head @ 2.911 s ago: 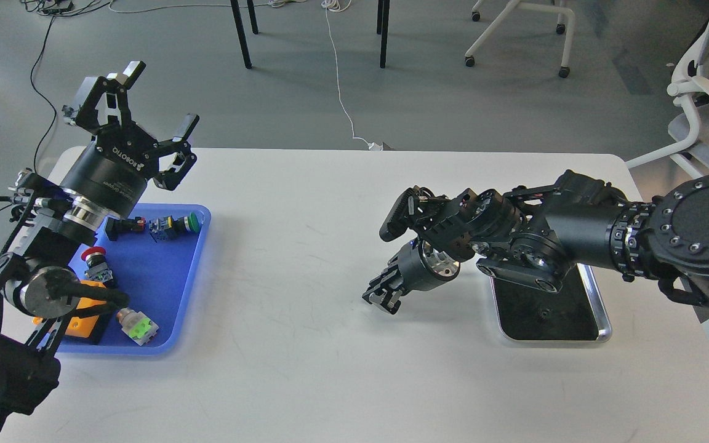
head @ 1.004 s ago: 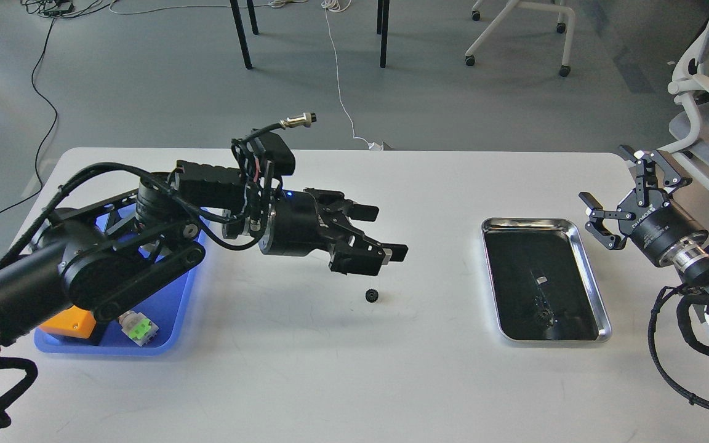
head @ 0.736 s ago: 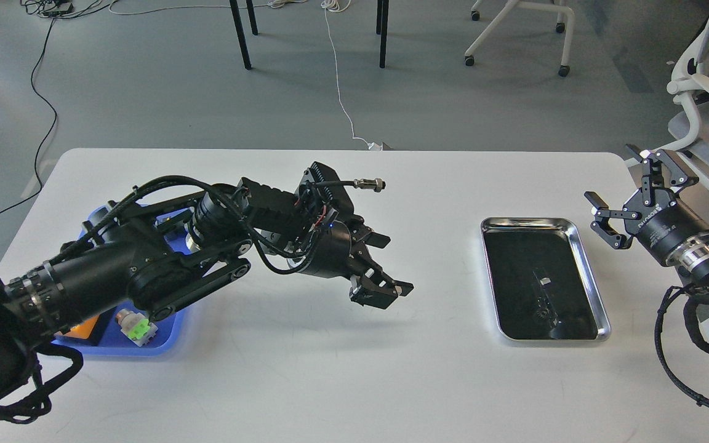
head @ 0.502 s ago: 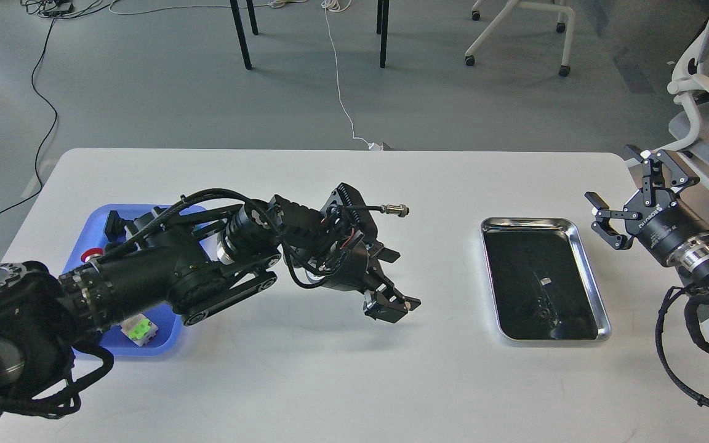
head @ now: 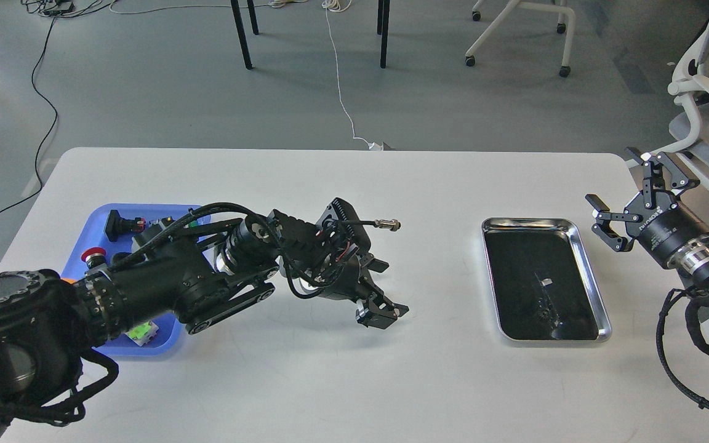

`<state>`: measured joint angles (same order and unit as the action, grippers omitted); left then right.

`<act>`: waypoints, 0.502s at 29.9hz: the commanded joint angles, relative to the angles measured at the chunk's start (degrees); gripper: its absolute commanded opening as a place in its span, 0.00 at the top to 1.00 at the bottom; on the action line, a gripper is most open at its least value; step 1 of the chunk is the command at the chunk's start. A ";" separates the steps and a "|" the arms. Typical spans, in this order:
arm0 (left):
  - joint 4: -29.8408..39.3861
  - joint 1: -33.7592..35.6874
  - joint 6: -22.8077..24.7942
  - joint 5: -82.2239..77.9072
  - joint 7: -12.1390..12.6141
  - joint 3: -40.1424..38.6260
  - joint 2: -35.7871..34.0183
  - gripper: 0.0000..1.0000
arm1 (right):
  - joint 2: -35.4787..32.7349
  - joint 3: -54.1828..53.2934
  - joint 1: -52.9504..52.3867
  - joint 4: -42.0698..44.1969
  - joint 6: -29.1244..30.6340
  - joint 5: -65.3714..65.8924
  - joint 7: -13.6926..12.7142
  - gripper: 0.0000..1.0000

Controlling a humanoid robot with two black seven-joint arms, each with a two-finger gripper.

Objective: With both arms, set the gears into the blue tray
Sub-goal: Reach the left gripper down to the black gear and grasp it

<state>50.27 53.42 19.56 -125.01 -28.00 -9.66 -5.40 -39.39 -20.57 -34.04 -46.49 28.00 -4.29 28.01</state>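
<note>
The blue tray (head: 145,207) lies at the table's left, partly covered by my left arm. That arm stretches right across the table, and my left gripper (head: 383,314) points down at the table's middle, its fingers (head: 362,317) wide open just above the surface. No gear shows between or under them; that spot is hidden. One small dark gear (head: 543,312) lies near the front of the steel tray (head: 579,246). My right gripper (head: 610,176) hangs open and empty off the table's right edge, beyond that tray.
Push-button switches sit in the blue tray: a red-capped one (head: 92,253), a black one (head: 117,220) and a green and white one (head: 140,332). A cable plug (head: 388,224) sticks out from my left wrist. Chairs stand behind and to the right.
My right arm set a gear on the table's middle and pulled back to the right. My left arm swung from above the blue tray and came down over that gear, hiding it.
</note>
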 commanded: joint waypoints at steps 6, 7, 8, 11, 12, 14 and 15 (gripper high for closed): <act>-1.14 -2.10 -0.05 0.01 0.00 -0.01 -1.55 0.23 | 0.02 0.00 0.03 -0.01 0.00 -0.01 -0.01 0.01; -1.31 -2.10 -0.05 0.01 0.00 -0.01 -1.55 0.24 | 0.02 0.00 0.03 -0.01 0.00 0.07 -0.01 0.01; -1.49 -2.10 -0.05 0.01 0.00 -0.01 -1.63 0.28 | 0.02 0.00 0.03 -0.01 0.00 0.07 -0.01 0.01; -1.58 -2.27 -0.13 0.01 0.00 -0.01 -2.25 0.33 | 0.10 0.00 0.03 -0.01 0.00 0.07 -0.01 0.01; -1.49 -2.36 -0.13 0.01 0.00 -0.01 -2.25 0.35 | 0.10 0.00 0.03 -0.01 0.00 0.07 -0.01 0.01; -1.58 -2.45 -0.13 0.01 0.00 -0.01 -2.34 0.36 | 0.10 0.00 0.03 -0.01 0.00 0.07 -0.01 0.01; -1.58 -2.45 -0.13 0.01 0.00 -0.09 -2.34 0.36 | 0.10 0.09 0.03 -0.01 0.00 0.07 -0.01 0.01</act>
<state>48.77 51.11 19.38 -124.99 -28.00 -9.67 -7.60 -39.30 -20.57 -34.01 -46.50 28.00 -4.22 28.00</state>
